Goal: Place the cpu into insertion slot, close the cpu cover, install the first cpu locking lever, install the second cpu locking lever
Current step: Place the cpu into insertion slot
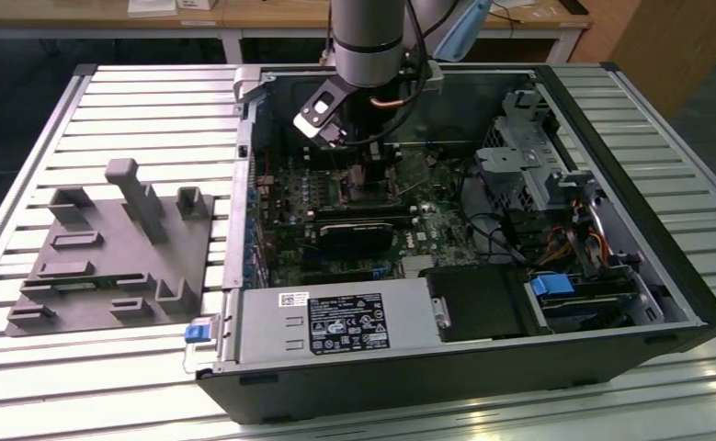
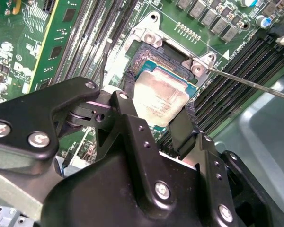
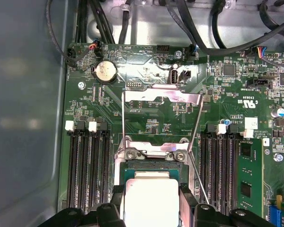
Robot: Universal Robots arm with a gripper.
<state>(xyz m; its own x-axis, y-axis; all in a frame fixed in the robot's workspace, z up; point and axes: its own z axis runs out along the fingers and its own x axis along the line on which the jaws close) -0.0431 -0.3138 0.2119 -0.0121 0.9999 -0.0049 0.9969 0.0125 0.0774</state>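
Note:
The cpu (image 2: 163, 97) (image 3: 151, 196), a small square chip with a dull silver top, sits between my two black fingers (image 2: 128, 101) (image 3: 187, 205) directly over the insertion slot (image 2: 156, 53) (image 3: 151, 164). My gripper (image 2: 156, 111) (image 3: 151, 208) (image 1: 364, 175) is shut on it and reaches down into the open computer case. The cpu cover (image 3: 161, 97), a thin silvery frame, stands swung up from its hinge (image 3: 154, 152). Two thin wire locking levers (image 2: 246, 82) (image 3: 122, 118) stick up free beside the socket.
Long black memory slots (image 3: 87, 170) (image 2: 236, 71) flank the socket on both sides. A black heatsink block (image 1: 358, 237), a power supply (image 1: 321, 323), cables and a drive cage (image 1: 541, 156) fill the case. A grey fixture (image 1: 112, 248) sits on the slatted table at the exterior view's left.

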